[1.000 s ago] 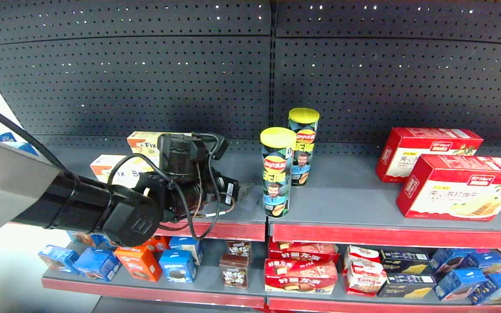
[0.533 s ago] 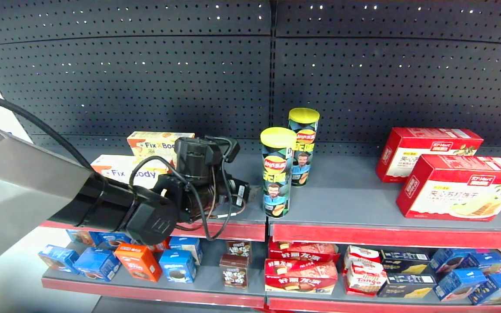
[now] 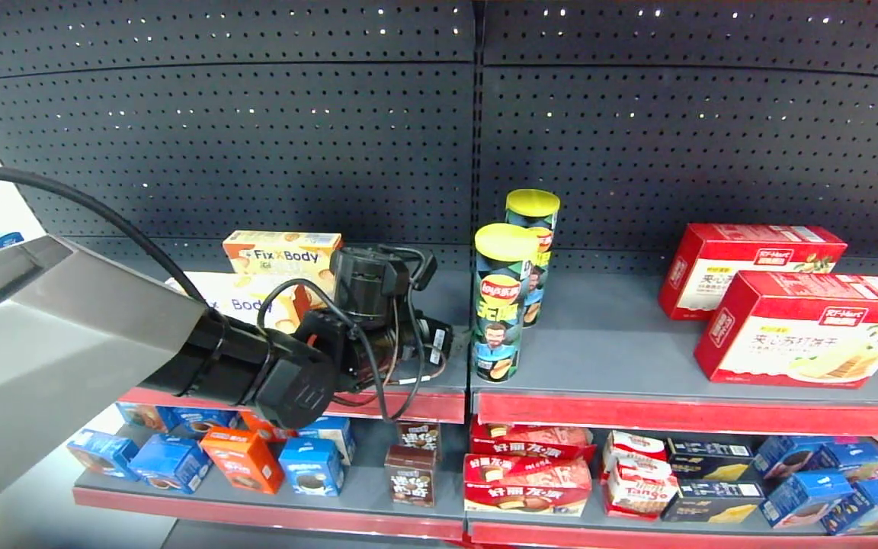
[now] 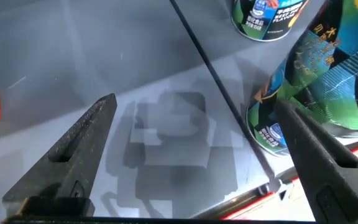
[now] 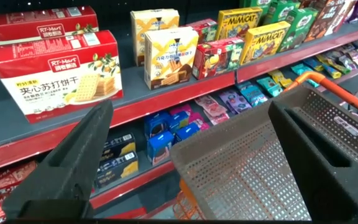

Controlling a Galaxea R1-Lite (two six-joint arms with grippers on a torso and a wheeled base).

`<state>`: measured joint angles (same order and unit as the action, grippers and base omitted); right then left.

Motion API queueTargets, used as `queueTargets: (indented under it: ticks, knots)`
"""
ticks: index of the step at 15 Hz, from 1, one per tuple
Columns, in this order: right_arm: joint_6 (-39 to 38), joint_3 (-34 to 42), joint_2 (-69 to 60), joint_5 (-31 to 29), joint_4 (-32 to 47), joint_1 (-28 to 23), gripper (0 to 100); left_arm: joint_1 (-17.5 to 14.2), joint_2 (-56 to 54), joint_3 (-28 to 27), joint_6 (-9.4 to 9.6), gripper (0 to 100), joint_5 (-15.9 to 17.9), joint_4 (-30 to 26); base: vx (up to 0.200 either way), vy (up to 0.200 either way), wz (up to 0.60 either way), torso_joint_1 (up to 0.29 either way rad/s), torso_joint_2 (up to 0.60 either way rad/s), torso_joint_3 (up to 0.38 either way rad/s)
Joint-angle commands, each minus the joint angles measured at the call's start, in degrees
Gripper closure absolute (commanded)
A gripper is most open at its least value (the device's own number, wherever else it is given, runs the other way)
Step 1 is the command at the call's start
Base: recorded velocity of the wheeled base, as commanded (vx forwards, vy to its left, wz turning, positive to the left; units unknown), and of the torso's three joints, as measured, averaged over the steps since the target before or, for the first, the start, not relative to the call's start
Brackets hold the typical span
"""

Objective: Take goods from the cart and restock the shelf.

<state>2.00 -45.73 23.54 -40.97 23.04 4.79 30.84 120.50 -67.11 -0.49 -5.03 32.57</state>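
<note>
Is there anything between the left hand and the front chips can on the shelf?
Nothing visible. The open left hand is over the bare shelf, right beside the front chips can; one finger is next to its base.

Bright even light, pinpricks glowing through pegboard [image 3: 256,152], head view bowed at edges, soft shadow on shelf [image 4: 104,50]

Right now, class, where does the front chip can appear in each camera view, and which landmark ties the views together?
Head view: front chip can stands mid-picture at the shelf's front edge.
Left wrist view: its base lies just outside one finger of the left gripper.
Right wrist view: faces the red cracker boxes and cart instead.
Shared landmark: the shelf's red front edge.
</note>
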Motion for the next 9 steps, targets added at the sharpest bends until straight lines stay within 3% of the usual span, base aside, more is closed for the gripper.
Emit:
queueTargets:
  ticks: [1, 3, 5, 9]
  knots:
    - [0.0, 0.1, -0.3, 0.0, 0.0, 0.0, 0, 0.3, 1.2, -1.3, -0.04, 0, -0.2, 0.0, 0.0, 0.0, 0.0, 0.0, 0.0, 0.0]
    - [0.0, 0.2, -0.7, -0.1, 0.3, 0.0, 0, 0.9, 2.1, -2.3, -0.39, 0, -0.2, 0.0, 0.0, 0.0, 0.0, 0.0, 0.0, 0.0]
    - [0.0, -0.1, -1.4, 0.0, 1.9, 0.0, 0, 1.7, 3.0, -3.6, -1.89, 0, -1.1, 0.0, 0.0, 0.0, 0.0, 0.0, 0.0, 0.0]
    - [0.0, 0.0, -1.7, 0.0, 2.1, 0.0, 0, 2.3, 3.7, -4.8, -2.41, 0, -1.6, 0.0, 0.0, 0.0, 0.0, 0.0, 0.0, 0.0]
